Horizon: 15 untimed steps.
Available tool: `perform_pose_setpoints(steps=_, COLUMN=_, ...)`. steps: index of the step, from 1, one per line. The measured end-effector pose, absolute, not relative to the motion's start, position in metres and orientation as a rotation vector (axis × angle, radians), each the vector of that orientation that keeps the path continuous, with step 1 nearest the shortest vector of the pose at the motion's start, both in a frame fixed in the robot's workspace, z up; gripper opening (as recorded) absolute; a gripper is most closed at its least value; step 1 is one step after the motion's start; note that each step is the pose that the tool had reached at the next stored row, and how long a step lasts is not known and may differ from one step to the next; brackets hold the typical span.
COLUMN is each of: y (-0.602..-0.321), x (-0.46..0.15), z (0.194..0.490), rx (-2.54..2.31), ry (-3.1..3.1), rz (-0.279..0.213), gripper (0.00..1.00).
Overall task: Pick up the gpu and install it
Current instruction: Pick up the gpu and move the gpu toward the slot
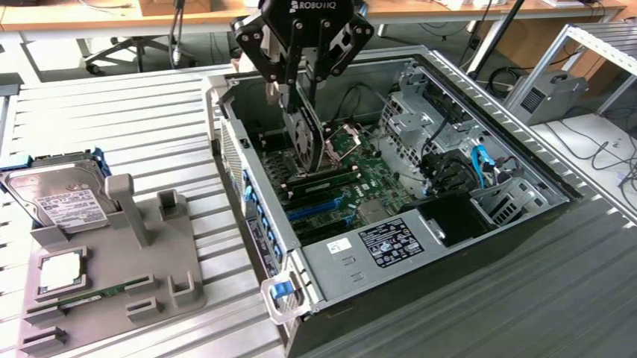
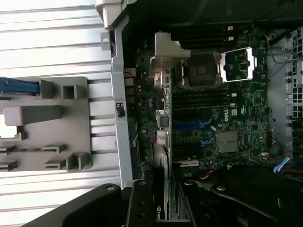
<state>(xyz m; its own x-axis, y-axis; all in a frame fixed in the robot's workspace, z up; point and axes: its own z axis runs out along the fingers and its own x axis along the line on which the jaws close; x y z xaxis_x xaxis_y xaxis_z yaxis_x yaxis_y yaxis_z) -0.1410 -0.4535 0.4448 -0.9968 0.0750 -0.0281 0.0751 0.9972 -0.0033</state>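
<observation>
The gpu [image 1: 310, 140], a slim card with a black fan face, hangs edge-down over the open computer case [image 1: 448, 89]. My gripper [image 1: 297, 93] is shut on its upper edge, above the motherboard [image 1: 374, 183] near the case's rear wall. Blue expansion slots [image 1: 321, 205] lie a little below and in front of the card. In the wrist view the gpu [image 2: 161, 212] is seen edge-on between my black fingers [image 2: 140, 203], with the motherboard [image 2: 236, 109] beneath.
A grey parts holder [image 1: 149, 261] on the slatted table at the exterior view's left carries a silver hard drive [image 1: 60, 198], a processor chip [image 1: 62, 272] and a memory stick [image 1: 100, 294]. Inside the case are drive cages [image 1: 418, 112] and blue cables [image 1: 482, 160].
</observation>
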Motion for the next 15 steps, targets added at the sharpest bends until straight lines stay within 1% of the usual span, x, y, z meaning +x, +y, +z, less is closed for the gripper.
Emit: perform_pose_setpoints(steps=15, y=-0.454, x=-0.123, z=0.444, rx=0.117, ry=3.111, rz=-0.013, gripper=0.26)
